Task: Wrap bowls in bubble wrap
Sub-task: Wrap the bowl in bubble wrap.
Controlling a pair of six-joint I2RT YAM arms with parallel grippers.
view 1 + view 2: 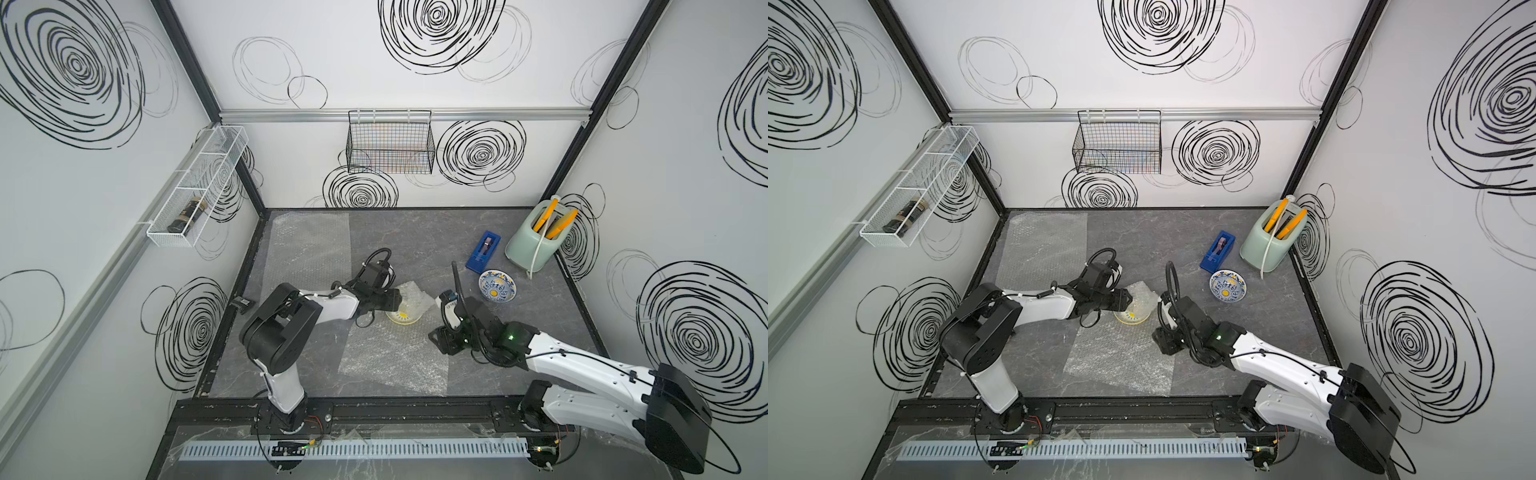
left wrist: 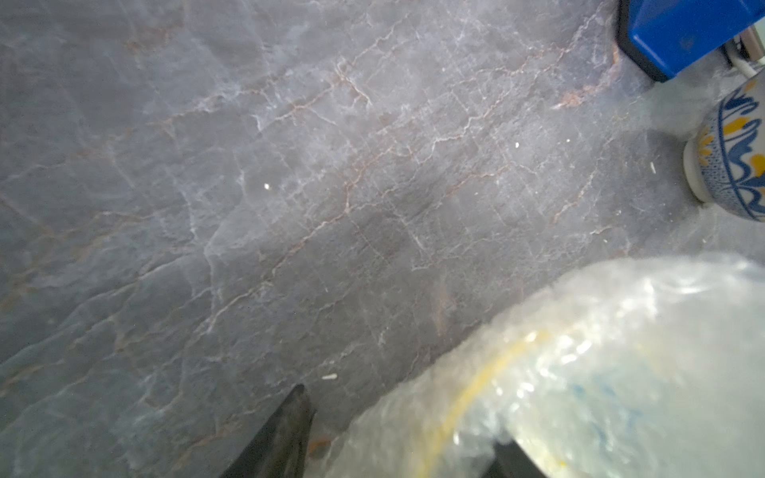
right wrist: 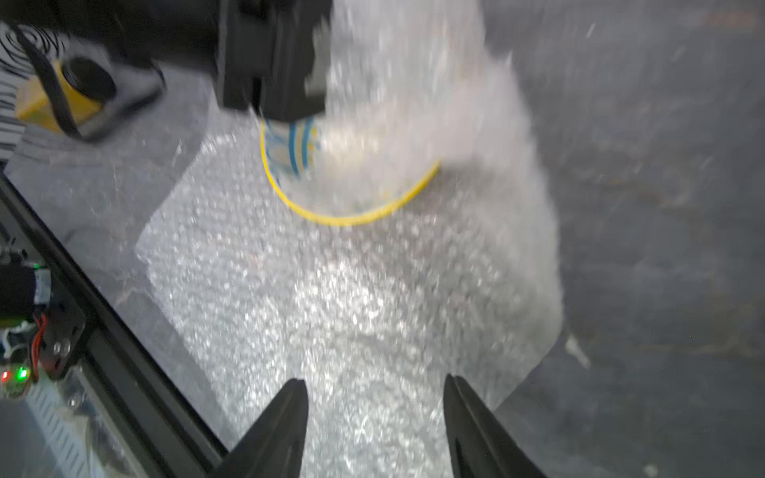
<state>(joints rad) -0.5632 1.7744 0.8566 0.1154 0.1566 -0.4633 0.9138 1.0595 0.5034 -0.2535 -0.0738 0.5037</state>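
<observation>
The cream bowl (image 1: 401,319) (image 1: 1130,319) stands near the table's middle on a corner of a flat bubble wrap sheet (image 1: 395,357) (image 3: 331,289). That sheet's far part (image 1: 413,296) is folded up over the bowl. My left gripper (image 1: 392,302) (image 2: 403,414) is open, low over the bowl's left side. Its jaws straddle the wrapped yellow rim (image 2: 476,385). My right gripper (image 1: 437,337) (image 3: 374,378) is open and empty above the sheet's right edge, facing the bowl (image 3: 352,219). The blue-patterned bowl (image 1: 496,284) (image 2: 732,165) sits bare to the right. A second bubble wrap sheet (image 1: 307,245) lies flat at the back left.
A blue tape dispenser (image 1: 484,249) lies behind the patterned bowl. A pale green toaster (image 1: 534,245) holding orange-handled tools stands in the back right corner. A black wire basket (image 1: 390,143) and a white wire rack (image 1: 195,187) hang on the walls.
</observation>
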